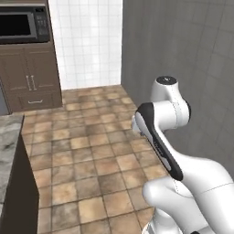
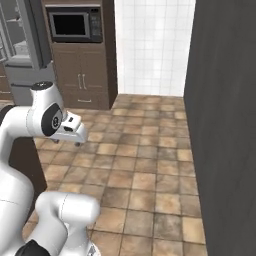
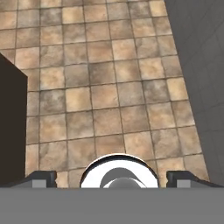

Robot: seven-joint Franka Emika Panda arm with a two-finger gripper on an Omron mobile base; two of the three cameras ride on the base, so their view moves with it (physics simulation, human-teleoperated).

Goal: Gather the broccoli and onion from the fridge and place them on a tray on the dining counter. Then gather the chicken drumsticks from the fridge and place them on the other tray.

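Observation:
In the hand view my gripper [image 3: 113, 179] is open, its two dark fingertips [image 3: 41, 178] standing far apart with nothing between them. It points down at the brown tiled floor [image 3: 105, 87]. In the right base view the hand [image 2: 74, 131] hangs at the end of the folded white arm, above the floor. The grey fridge [image 2: 20, 45] stands at the upper left, cut off by the frame edge, with a door swung open. The broccoli, the onion, the chicken drumsticks and the trays are out of view.
A corner of a grey marbled stone counter [image 1: 8, 137] with a dark side panel [image 3: 11, 122] stands close on the left. Brown cabinets [image 1: 29, 82] with a microwave [image 2: 75, 24] line the back. A grey wall [image 1: 192, 68] runs along the right.

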